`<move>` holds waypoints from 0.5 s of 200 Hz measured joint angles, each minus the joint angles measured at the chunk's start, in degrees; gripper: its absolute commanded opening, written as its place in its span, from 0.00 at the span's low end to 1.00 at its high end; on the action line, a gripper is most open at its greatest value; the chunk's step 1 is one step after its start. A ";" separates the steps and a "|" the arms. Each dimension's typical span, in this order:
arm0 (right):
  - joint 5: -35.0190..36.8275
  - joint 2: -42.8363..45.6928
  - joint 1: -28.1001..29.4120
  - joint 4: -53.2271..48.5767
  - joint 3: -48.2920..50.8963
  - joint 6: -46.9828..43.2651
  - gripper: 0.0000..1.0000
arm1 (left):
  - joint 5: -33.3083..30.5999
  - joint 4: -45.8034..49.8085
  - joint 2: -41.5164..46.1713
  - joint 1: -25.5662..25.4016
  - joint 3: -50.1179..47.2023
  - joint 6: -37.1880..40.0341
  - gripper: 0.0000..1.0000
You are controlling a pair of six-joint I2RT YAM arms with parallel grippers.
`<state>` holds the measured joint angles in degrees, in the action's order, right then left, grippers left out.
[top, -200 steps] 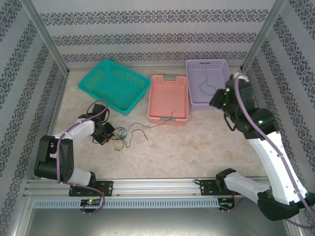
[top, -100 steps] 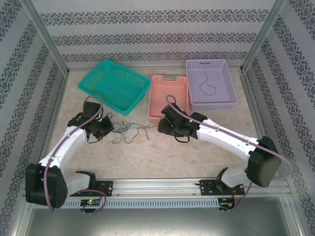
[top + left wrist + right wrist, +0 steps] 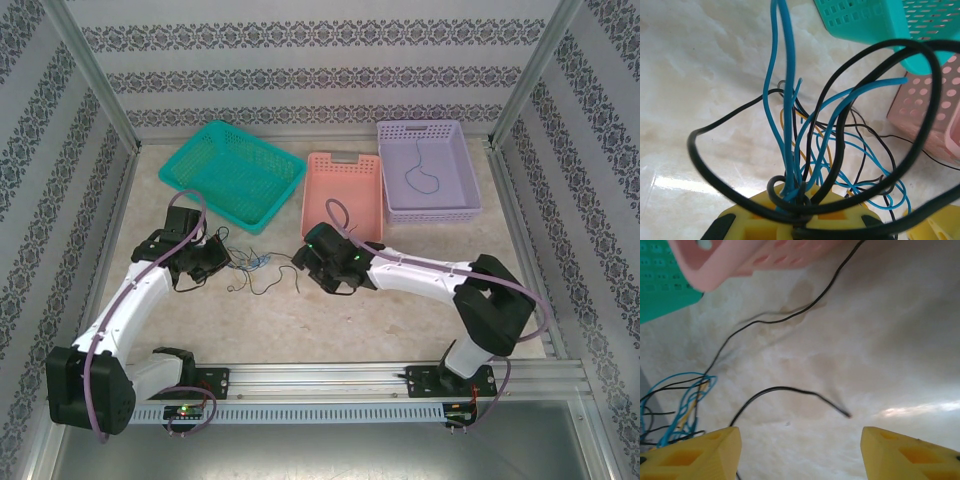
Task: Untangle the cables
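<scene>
Pinching a knot of blue and black cables (image 3: 788, 125), the left gripper (image 3: 801, 216) is clamped shut on them. Their loops fan out over the table (image 3: 400, 310), near the teal basket (image 3: 232, 172). To the right, the right gripper (image 3: 800, 442) hangs spread wide with nothing between its fingers, above a loose black strand (image 3: 785, 388) by the pink basket (image 3: 345, 205). A lone cable (image 3: 425, 178) lies in the purple basket (image 3: 432, 212), far right.

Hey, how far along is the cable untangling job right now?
Done: one thin dark cable lies alone in the lilac plastic basket. In hand: the left tool is shut on the knot of blue and black cables; the open right tool hovers over a loose black cable end. Left: the knot itself, not yet pulled apart.
</scene>
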<state>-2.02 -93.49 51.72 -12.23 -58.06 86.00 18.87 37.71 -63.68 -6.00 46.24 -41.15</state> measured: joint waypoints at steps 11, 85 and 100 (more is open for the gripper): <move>-0.07 -1.25 0.96 1.40 -0.98 2.49 0.65 | 0.17 0.00 0.44 0.00 -0.26 0.00 0.00; 4.13 -1.20 -0.22 2.16 -0.98 4.85 0.70 | 0.26 4.42 5.97 -0.72 0.66 0.35 0.00; 5.40 1.57 -1.40 1.62 0.72 3.34 0.75 | 1.11 5.33 7.82 -1.18 2.71 0.68 0.00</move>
<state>3.38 -91.92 50.33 -10.61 -57.34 89.34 19.99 43.05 -55.86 -7.18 48.95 -40.47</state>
